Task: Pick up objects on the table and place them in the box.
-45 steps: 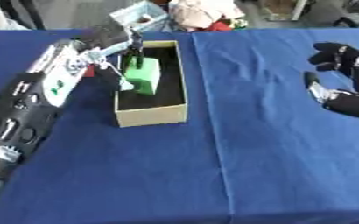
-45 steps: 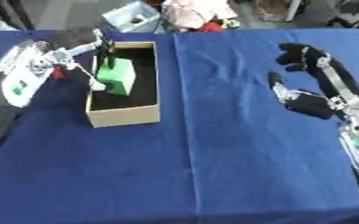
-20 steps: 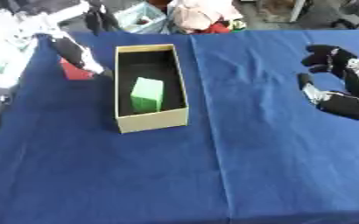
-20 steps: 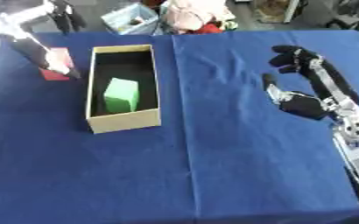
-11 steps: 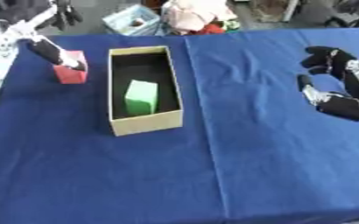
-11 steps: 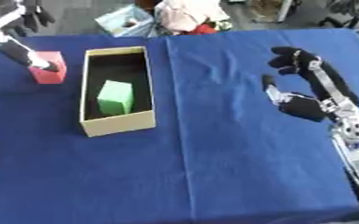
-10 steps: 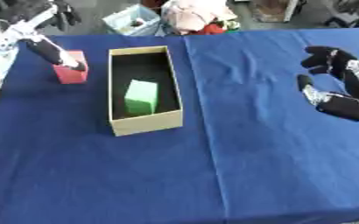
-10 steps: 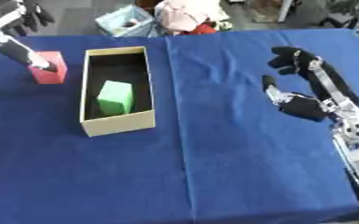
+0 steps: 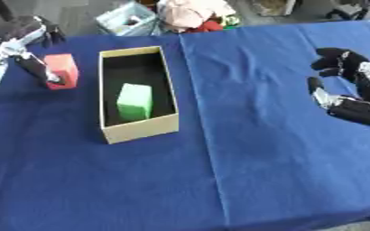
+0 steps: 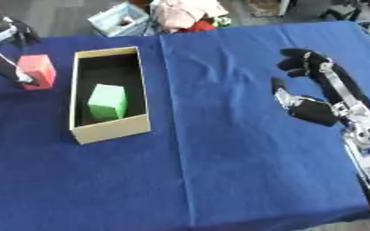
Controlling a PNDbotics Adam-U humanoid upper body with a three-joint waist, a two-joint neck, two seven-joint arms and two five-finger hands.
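Note:
An open cardboard box [image 9: 141, 131] stands left of centre on the blue tablecloth. A green block [image 9: 134, 100] lies inside it. A red block [image 9: 63, 70] stands on the cloth just left of the box. My left hand [image 9: 32, 66] is at that block: its thumb lies against the block's near face and its fingers [image 9: 50, 32] hang apart above the far side, so the hand is open around it. My right hand [image 10: 311, 110] is held open over the right side of the table, holding nothing.
Beyond the table's far edge lie a light blue basket [image 9: 129, 19] and a pink and white heap [image 9: 192, 11]. Blue cloth [image 9: 259, 162] covers the table from the box to the right hand and to the front edge.
My left hand has let go of the green block in the box, moved left and reached the red block. The view has shifted a little. My right hand has kept still.

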